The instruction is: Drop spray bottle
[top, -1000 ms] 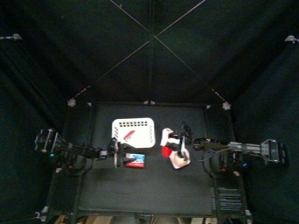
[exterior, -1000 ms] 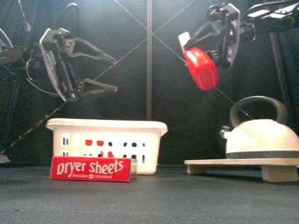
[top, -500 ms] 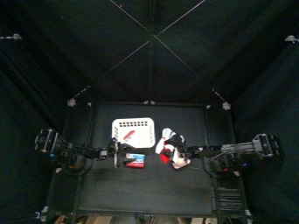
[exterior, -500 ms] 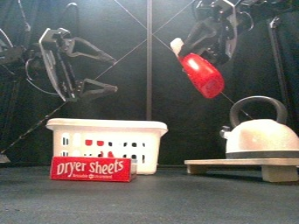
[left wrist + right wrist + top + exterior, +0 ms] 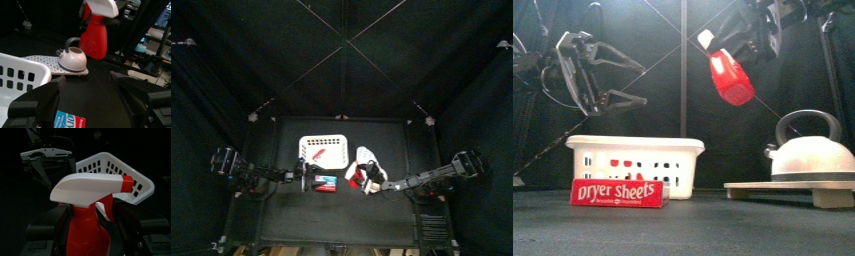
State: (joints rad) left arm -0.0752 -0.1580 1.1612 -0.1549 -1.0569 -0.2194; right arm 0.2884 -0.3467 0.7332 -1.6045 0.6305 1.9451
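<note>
Black curtains ring the table (image 5: 687,225) as my right end effector (image 5: 85,235) pinches the red spray bottle (image 5: 730,76) aloft, upper right of centre in the front view, above the kettle (image 5: 810,152). My left end effector (image 5: 87,92) hangs spread beside the white basket (image 5: 633,165).

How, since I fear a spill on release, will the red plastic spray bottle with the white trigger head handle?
Probably rigid: the red plastic spray bottle shows no denting in the right hand. Hanging tilted with a bulky trigger head, it would likely land on its side. Its rounded body might then roll.
</note>
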